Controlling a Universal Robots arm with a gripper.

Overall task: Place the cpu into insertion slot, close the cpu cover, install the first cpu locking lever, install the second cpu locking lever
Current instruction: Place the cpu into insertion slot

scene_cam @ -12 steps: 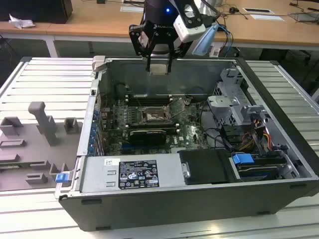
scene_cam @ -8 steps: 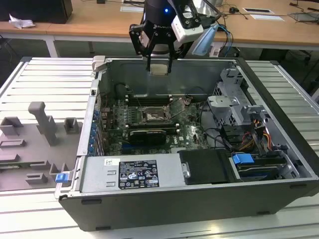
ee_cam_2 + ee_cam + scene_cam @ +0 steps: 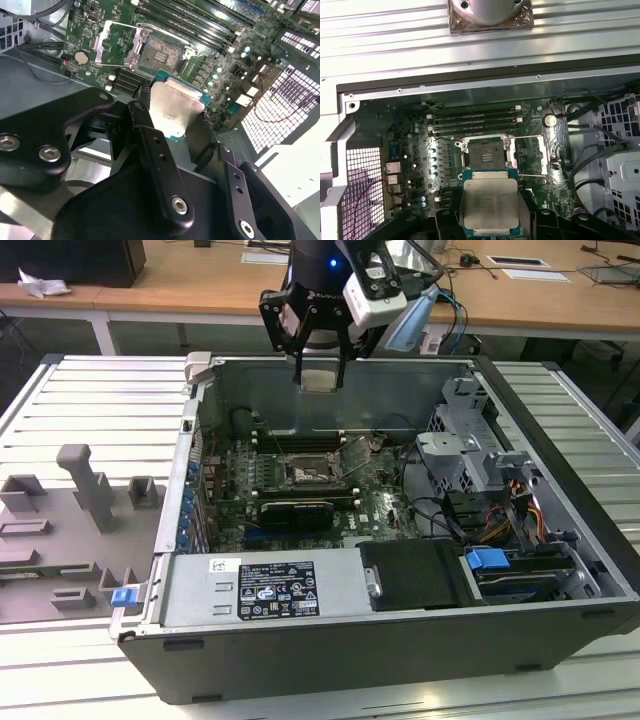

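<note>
Gripper: the gripper (image 3: 318, 368) hangs over the inside of the open case (image 3: 560, 410), its black fingers (image 3: 150, 135) clamped on the cpu.
Cpu: the cpu (image 3: 489, 202) is held by two opposite edges, its dull metal top facing the cameras in both wrist views and its green edge showing around the lid. It is in the air, well above the board and touching nothing but the fingers.
Cpu in the exterior view: a pale square (image 3: 318, 380) at the fingertips, below the case's back edge and higher than the slot.
Slot: the slot (image 3: 487, 153) lies bare on the motherboard (image 3: 380, 505), its dark pin field uncovered and nothing seated in it.
Cover: the cover (image 3: 136, 50) is swung open and lies back beside the slot, with green board showing through its cut-out.
Memory slots: long black memory slots (image 3: 475, 122) run just beside the slot, on the side toward the case wall.
Card: a long black card (image 3: 295, 512) sits on the board near the slot.
Surroundings: the case rests on a ribbed grey table (image 3: 100, 400); grey fixture blocks (image 3: 90, 485) stand at the exterior view's left.
</note>
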